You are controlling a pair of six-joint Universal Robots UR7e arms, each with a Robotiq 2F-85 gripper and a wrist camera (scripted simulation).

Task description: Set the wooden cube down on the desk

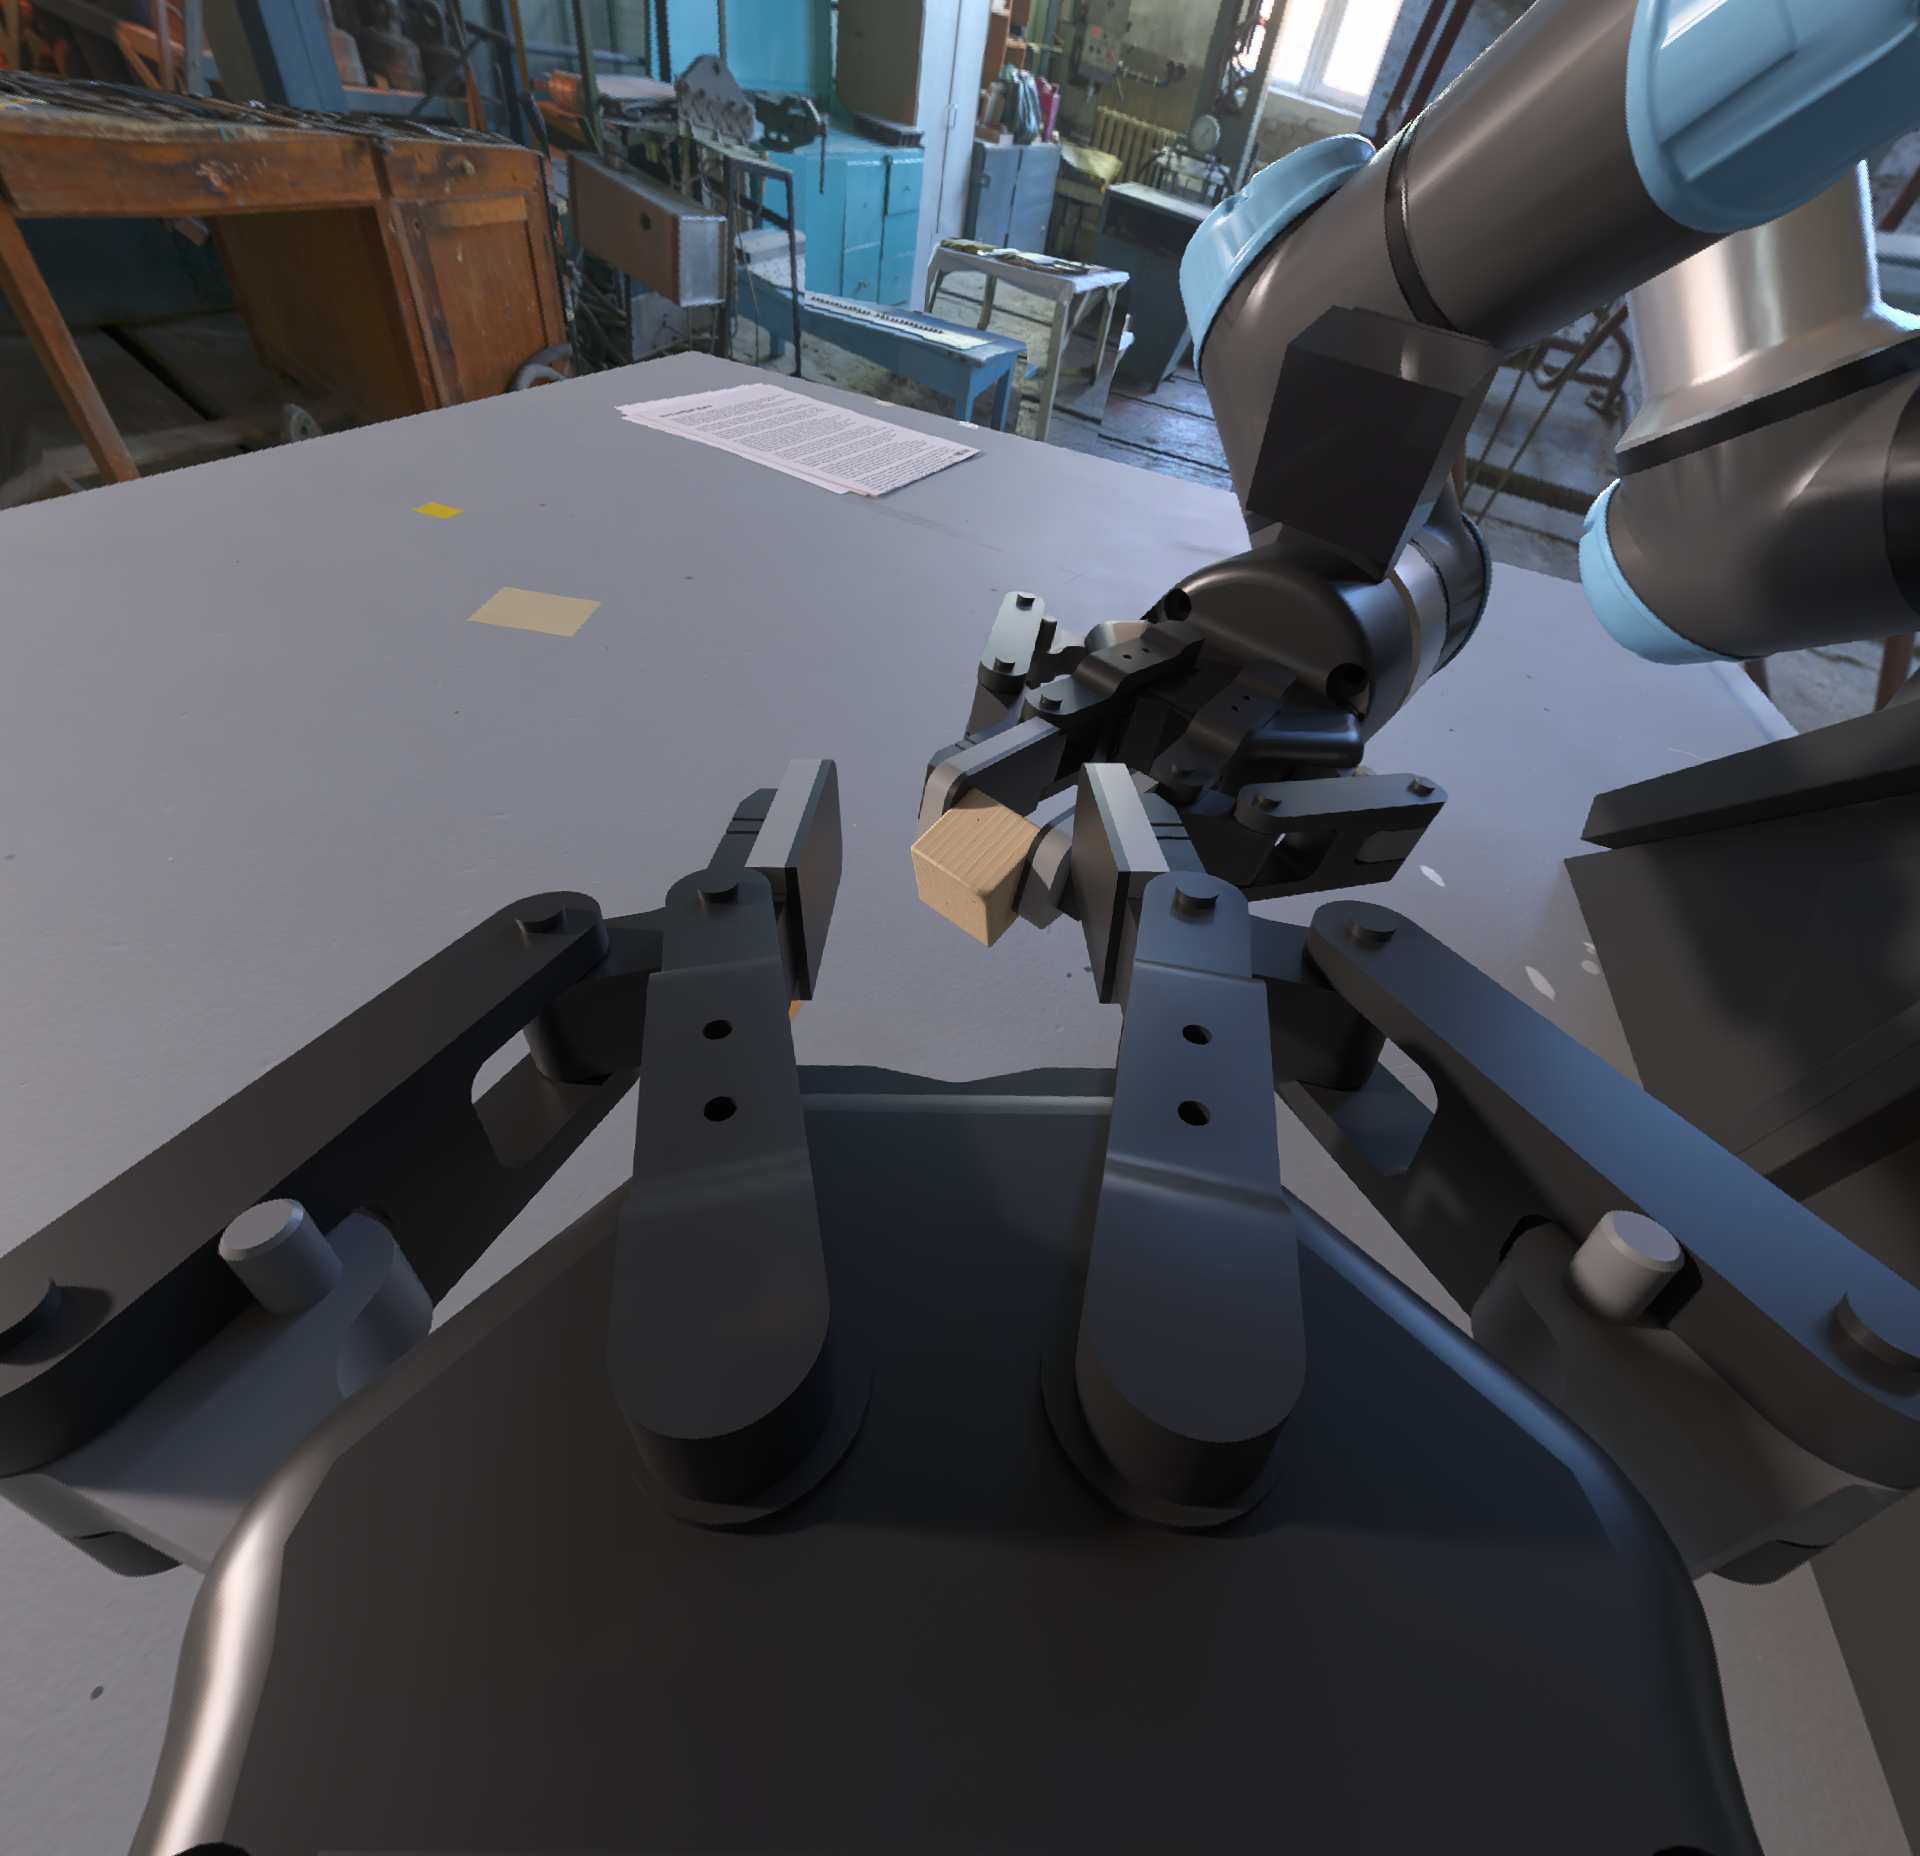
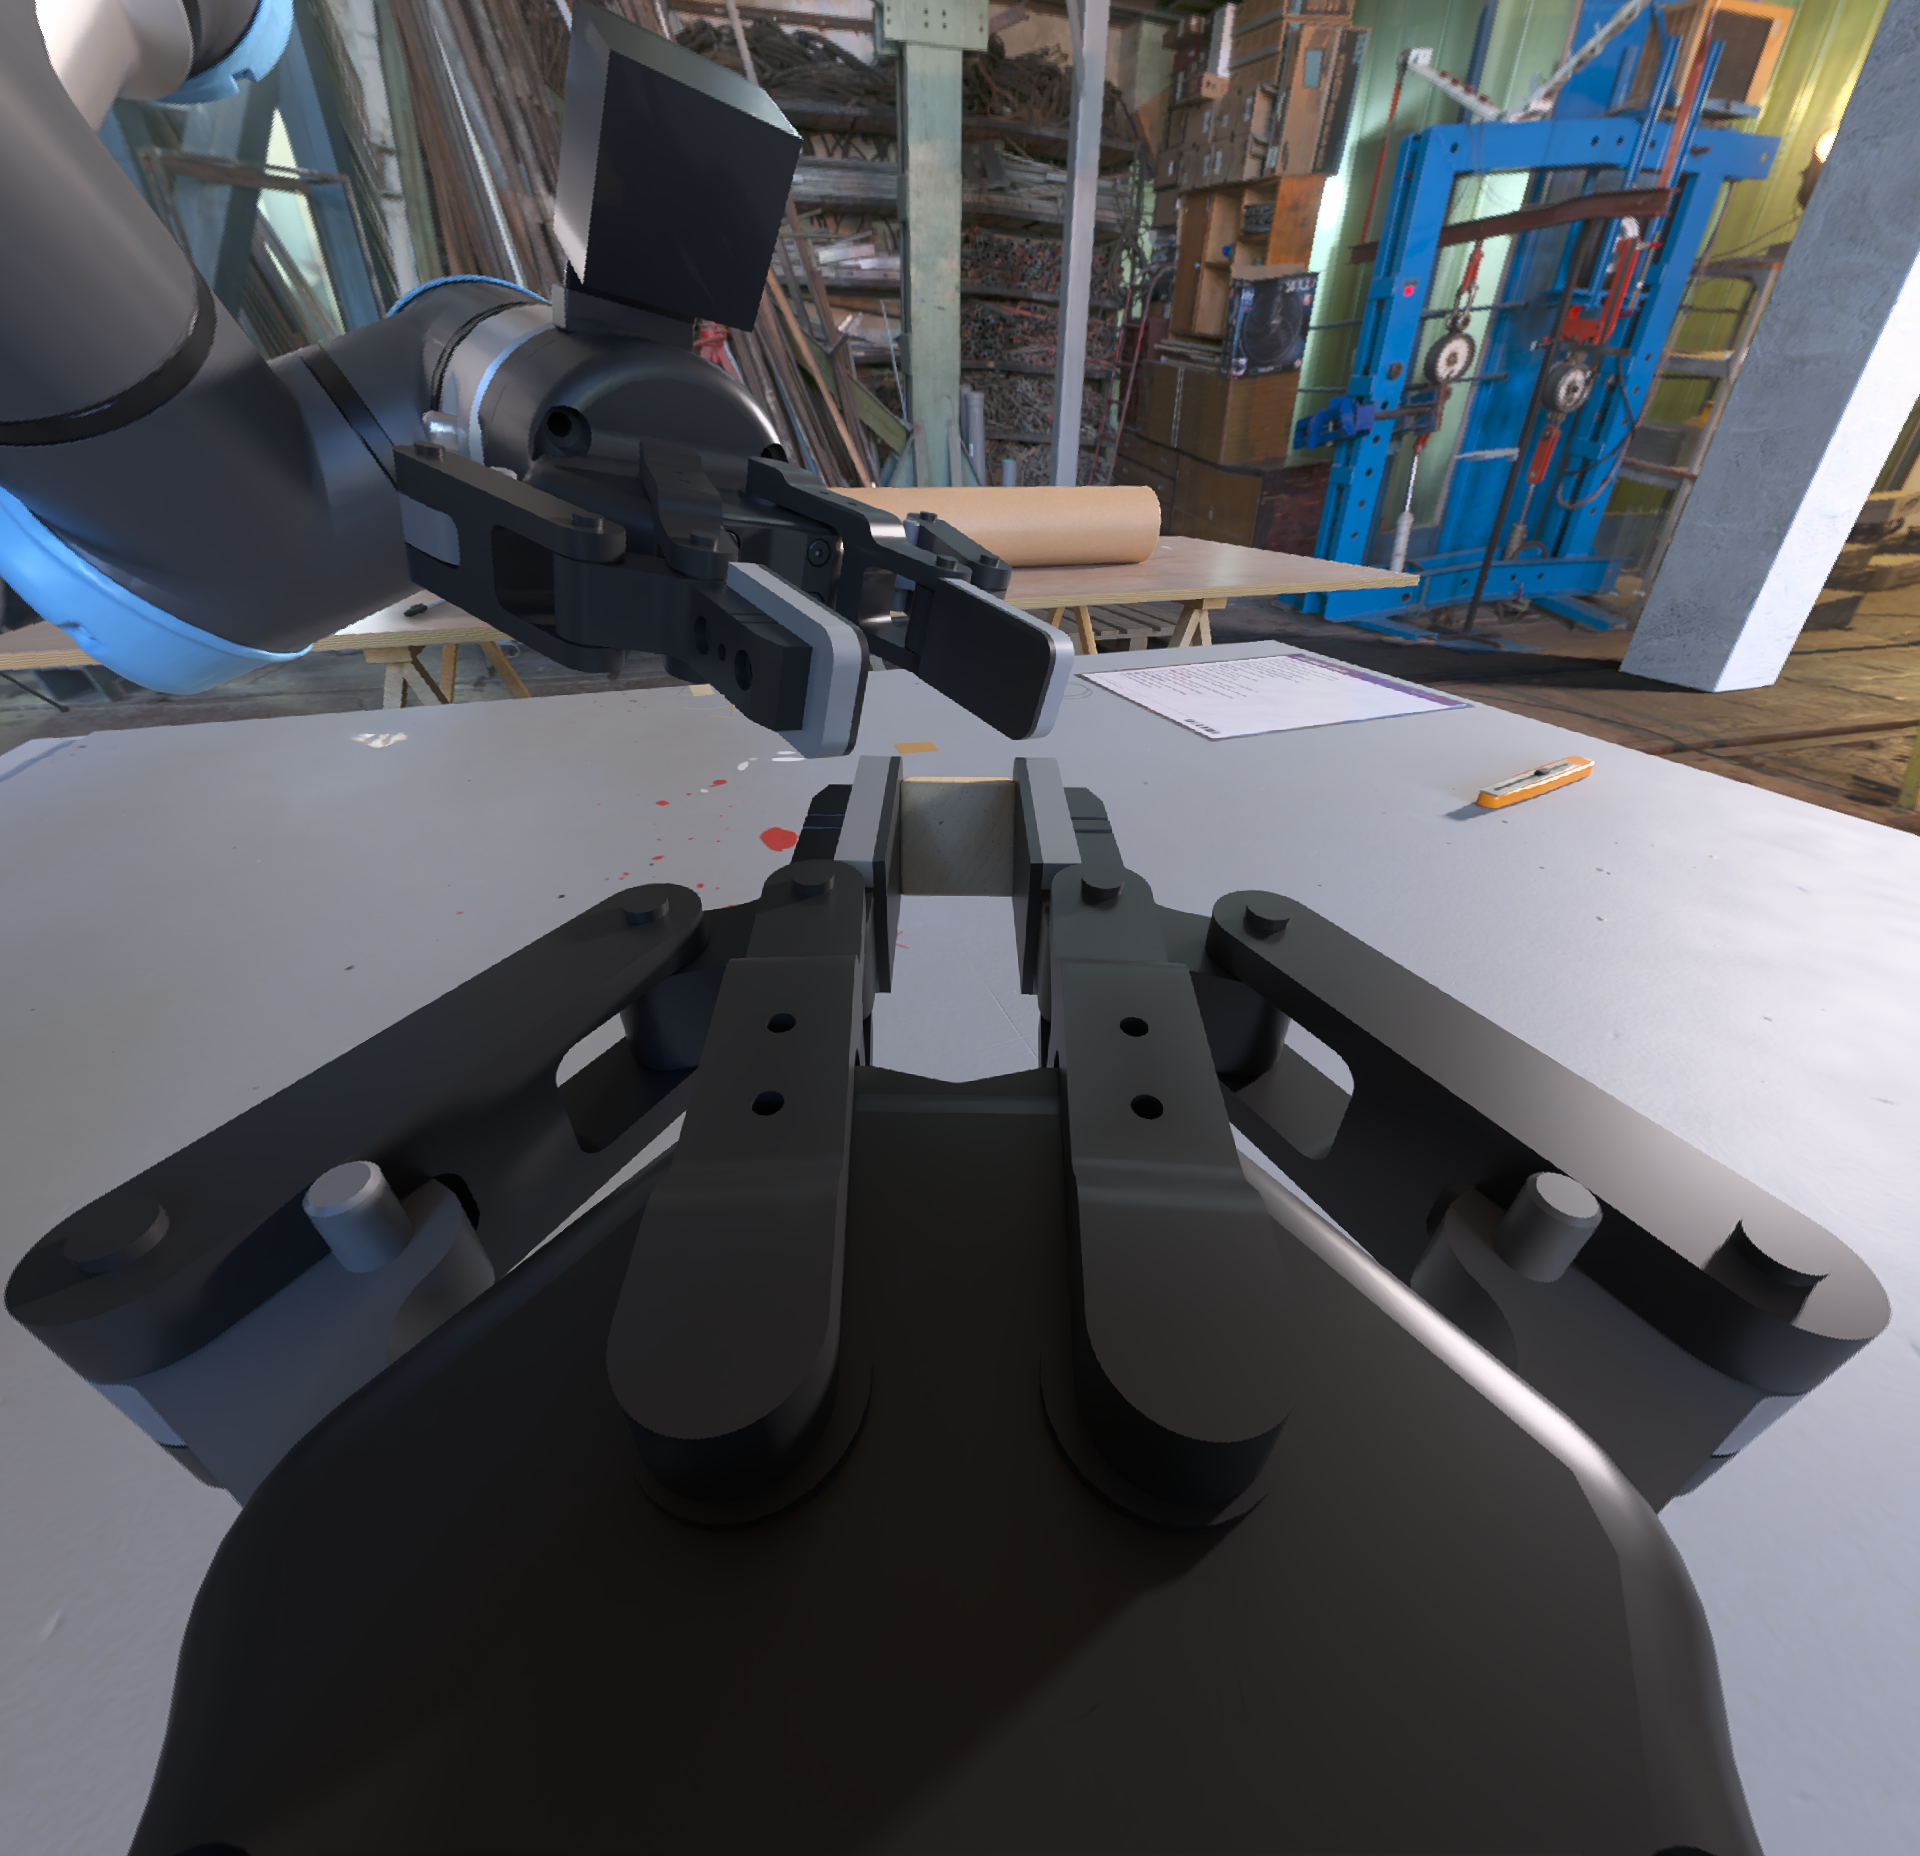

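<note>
Aloft, the cube sits pinched in the right pincer above the desk; the left pincer hangs spread and empty just beside it; a knife lies well apart.

Printed sheets, purple-edged page: text present, too small to read.

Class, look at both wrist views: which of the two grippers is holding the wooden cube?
The right gripper: its fingers are closed on the wooden cube, held above the desk. The left gripper is open and empty, just beside the cube.
</note>
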